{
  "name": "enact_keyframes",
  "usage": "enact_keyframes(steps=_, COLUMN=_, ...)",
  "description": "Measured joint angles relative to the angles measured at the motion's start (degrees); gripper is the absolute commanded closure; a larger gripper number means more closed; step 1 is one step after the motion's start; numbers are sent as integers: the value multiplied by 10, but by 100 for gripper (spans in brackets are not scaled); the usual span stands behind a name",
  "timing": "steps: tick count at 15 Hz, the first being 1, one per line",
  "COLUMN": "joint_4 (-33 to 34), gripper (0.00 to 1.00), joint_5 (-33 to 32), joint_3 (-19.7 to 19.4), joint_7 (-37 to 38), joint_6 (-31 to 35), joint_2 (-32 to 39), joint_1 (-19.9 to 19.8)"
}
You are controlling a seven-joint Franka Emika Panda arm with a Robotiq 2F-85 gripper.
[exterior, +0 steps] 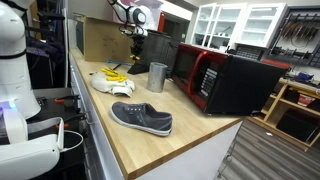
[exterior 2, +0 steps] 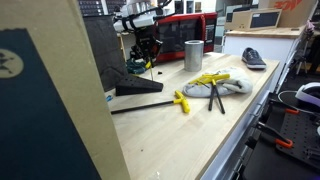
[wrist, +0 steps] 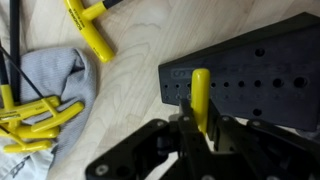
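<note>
the yellow handle (wrist: 200, 98) of a t-handle key is held level above a black drilled block (wrist: 262, 68). its shank runs down to the top of the block, but i cannot tell whether it sits in one of the holes. the pincer (wrist: 200, 128) is clamped on this handle, one finger on each side, with no gap visible between pad and plastic.

judging by its look, the key is light and stiff: hard moulded plastic over a thin steel rod. the plastic looks smooth and could slip or twist in a loose grip, so the hold is best low on the handle and square across it, as it is here. if the shank is in a hole, tilting would probably bind it. the block looks heavy and rigid.

in an exterior view the block sits toward the far end of the surface (exterior: 190, 125), close to its back edge. nearer the middle lies a grey cloth (wrist: 55, 75) with a bundle of yellow keys (wrist: 35, 125) on it. a loose key (wrist: 88, 25) lies on the bare wood beside the cloth. a metal cup (exterior: 157, 77) stands near the cloth, a microwave (exterior: 228, 82) sits along the back edge, and a dark shoe (exterior: 141, 118) lies toward the near end.
</note>
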Motion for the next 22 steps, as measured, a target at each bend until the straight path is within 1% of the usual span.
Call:
enact_keyframes(steps=13, joint_4=-4, gripper=96, joint_5=0, joint_3=2, joint_7=-1, joint_6=0, joint_2=-13, joint_1=0)
enact_keyframes(steps=22, joint_4=-41, gripper=96, joint_5=0, joint_3=1, joint_7=-1, joint_6=8, joint_2=-34, joint_1=-1)
